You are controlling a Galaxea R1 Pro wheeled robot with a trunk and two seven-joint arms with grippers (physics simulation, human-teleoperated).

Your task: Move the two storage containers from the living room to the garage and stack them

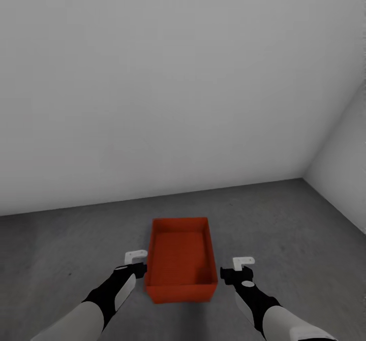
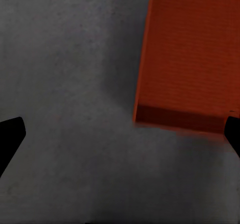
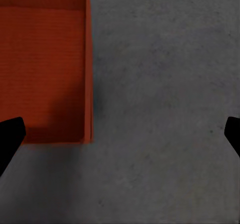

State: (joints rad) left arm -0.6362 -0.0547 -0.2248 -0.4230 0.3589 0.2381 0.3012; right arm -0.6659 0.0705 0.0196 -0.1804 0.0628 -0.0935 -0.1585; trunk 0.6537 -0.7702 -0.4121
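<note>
bin [image 1: 180, 259] sits on the grey concrete floor [image 1: 61, 249] at my 12 o'clock, one bin in sight | left gripper [image 1: 136, 259] at 10, right gripper [image 1: 243, 267] at 2, both spread wide, holding nothing | judgement: first bin placed, stacking the other remains

Both arms are the same deal: light grey forearms, black wrists, white bracket-like left gripper [image 1: 136, 256] and right gripper [image 1: 243, 263] with black fingertips [image 2: 10, 134].

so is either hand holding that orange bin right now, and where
No. Both hands are open and empty: the left hand and right hand sit beside the bin, which rests on the floor.
</note>
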